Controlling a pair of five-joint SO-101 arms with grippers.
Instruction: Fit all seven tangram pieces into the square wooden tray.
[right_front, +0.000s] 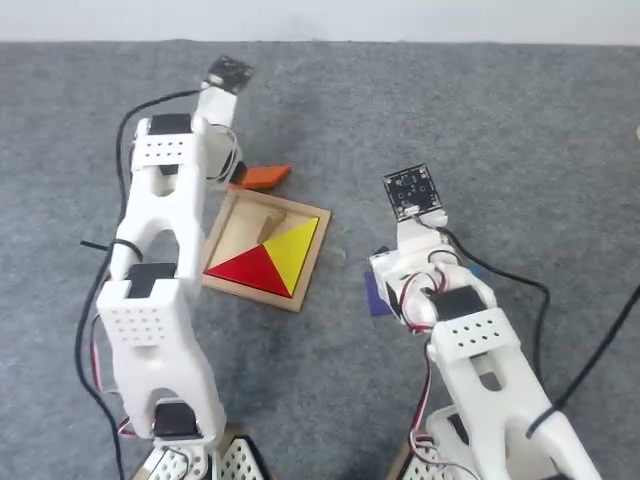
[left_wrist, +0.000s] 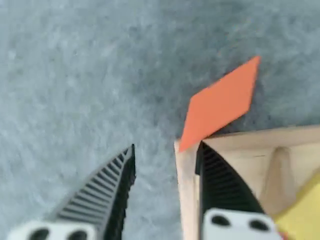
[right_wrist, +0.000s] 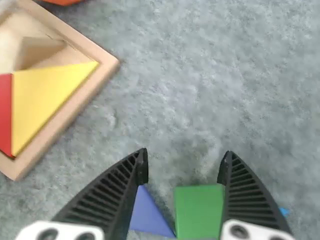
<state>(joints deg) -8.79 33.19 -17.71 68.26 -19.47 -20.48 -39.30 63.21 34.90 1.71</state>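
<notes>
The high view looks down from a fixed spot overhead, with the arms' bases at its near edge. It is far enough off to take in both arms, the grey table (right_front: 480, 120) and the wooden tray (right_front: 313, 261) left of centre. The left wrist view sits low and close behind the left gripper (left_wrist: 166, 147), facing down at the tray's far corner and the orange piece (left_wrist: 220, 102). The right wrist view, as close behind the right gripper (right_wrist: 185, 151), faces down and leftward. All three views share the tray and its yellow triangle (right_front: 290, 248).

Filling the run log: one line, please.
tray: red triangle, yellow triangle; left gripper: open astride rim; right gripper: open over green piece
</notes>
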